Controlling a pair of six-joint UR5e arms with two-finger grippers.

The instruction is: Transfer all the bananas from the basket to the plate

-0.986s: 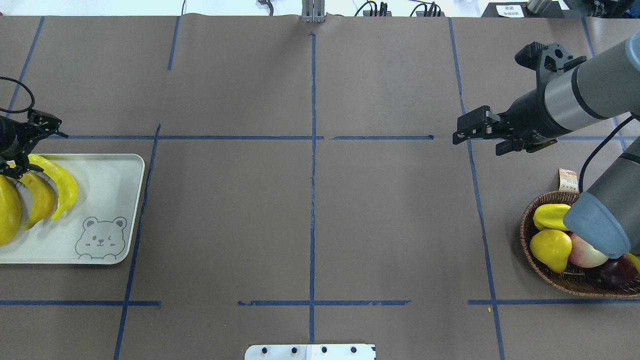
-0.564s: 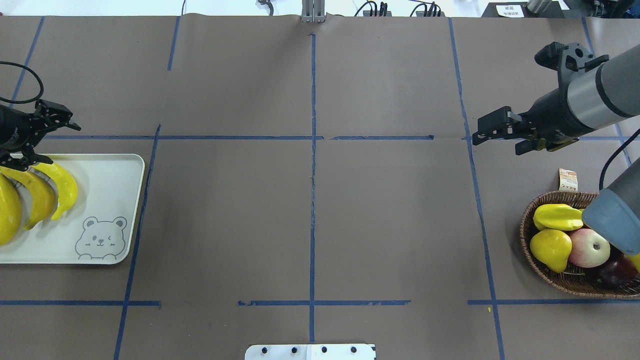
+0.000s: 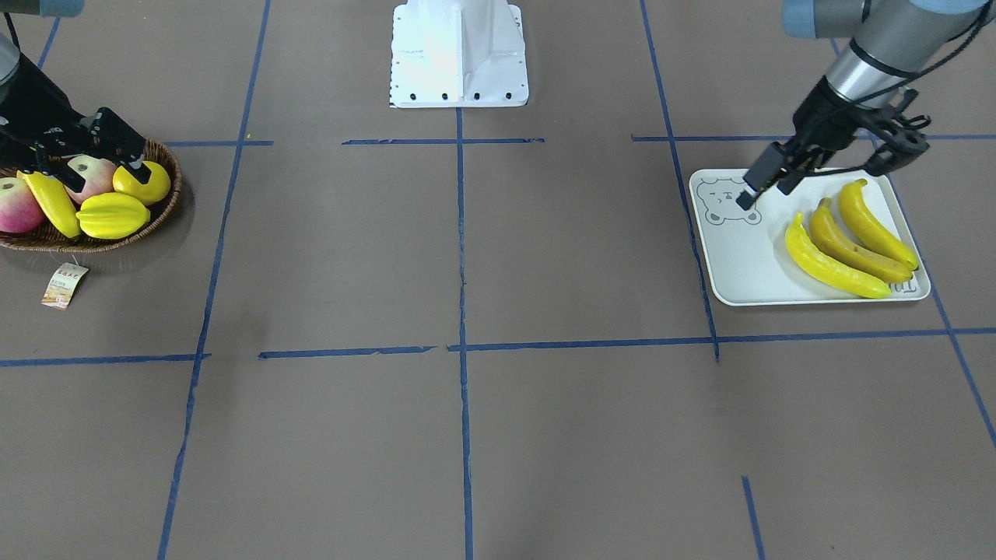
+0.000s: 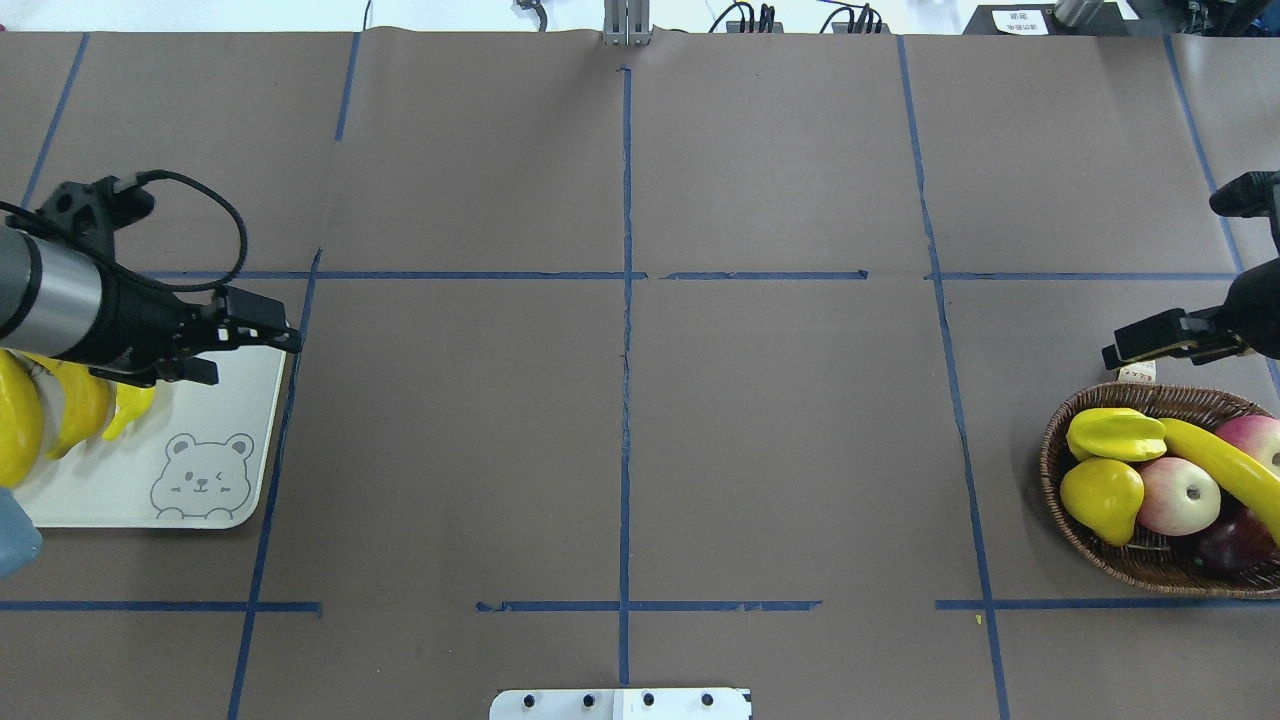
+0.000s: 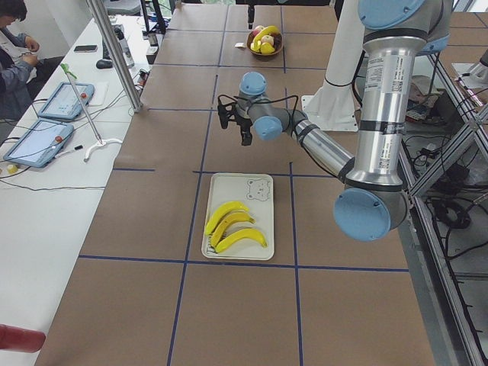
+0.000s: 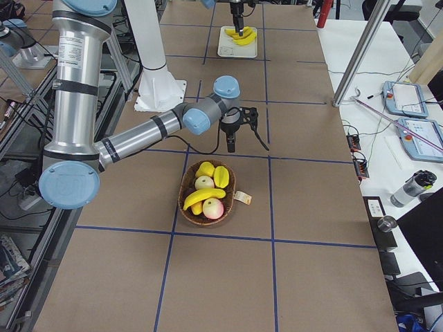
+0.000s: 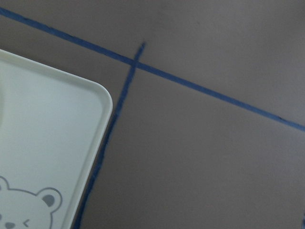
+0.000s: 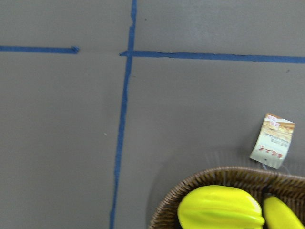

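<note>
Three bananas (image 3: 832,258) lie side by side on the plate (image 3: 743,268), the middle one darker. My left gripper (image 4: 250,357) hangs open and empty above the far right corner of the plate (image 4: 225,400), clear of those bananas. A fourth banana (image 4: 1215,465) lies in the basket (image 4: 1058,500) among other fruit. At the basket's far rim my right gripper (image 4: 1122,352) hovers open, holding nothing. In the right wrist view only that banana's tip (image 8: 281,214) shows.
The basket also holds a ridged starfruit (image 4: 1115,435), a yellow lemon (image 4: 1100,495), apples (image 4: 1180,495) and a dark fruit (image 4: 1232,540). Its paper tag (image 3: 64,285) lies on the table beside it. Blue tape lines cross the brown table.
My left gripper has swung right, from the plate's far left side to over its far right corner. My right arm has drawn back toward the basket's far rim, uncovering the banana in it.
</note>
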